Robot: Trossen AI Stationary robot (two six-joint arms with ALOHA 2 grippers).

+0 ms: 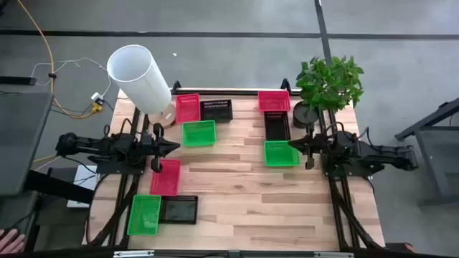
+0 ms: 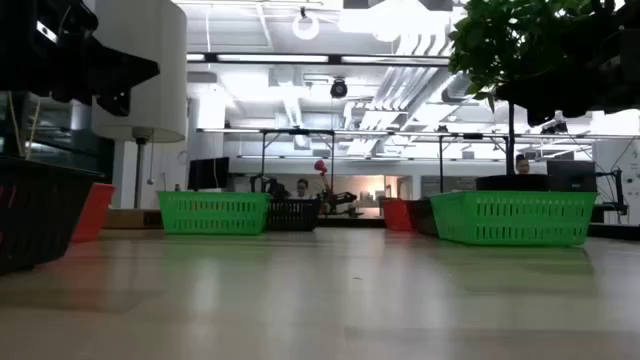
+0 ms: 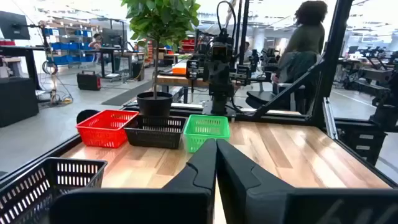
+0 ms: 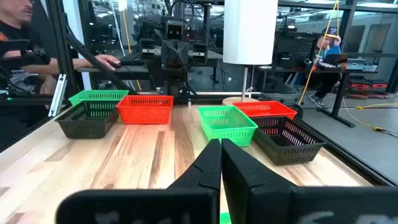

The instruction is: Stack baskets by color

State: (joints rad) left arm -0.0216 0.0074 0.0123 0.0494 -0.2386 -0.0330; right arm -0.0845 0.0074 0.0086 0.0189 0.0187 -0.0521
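Observation:
Nine small baskets lie singly on the wooden table. Along the far edge are a pink-red basket [image 1: 188,107], a black one [image 1: 216,109] and a green one [image 1: 199,133]. To their right, a pink-red [image 1: 274,100], a black [image 1: 277,125] and a green basket [image 1: 281,153] form a row. Near the left front sit a pink-red [image 1: 166,177], a green [image 1: 143,214] and a black basket [image 1: 178,209]. My left gripper [image 1: 174,147] is shut, held level beside the left green basket. My right gripper [image 1: 291,145] is shut, above the right green basket's edge.
A tall white cylinder [image 1: 140,68] stands at the table's far left corner. A potted plant [image 1: 326,86] stands at the far right corner. Bare wood lies in the middle and right front of the table [image 1: 251,201]. People sit and stand in the room beyond.

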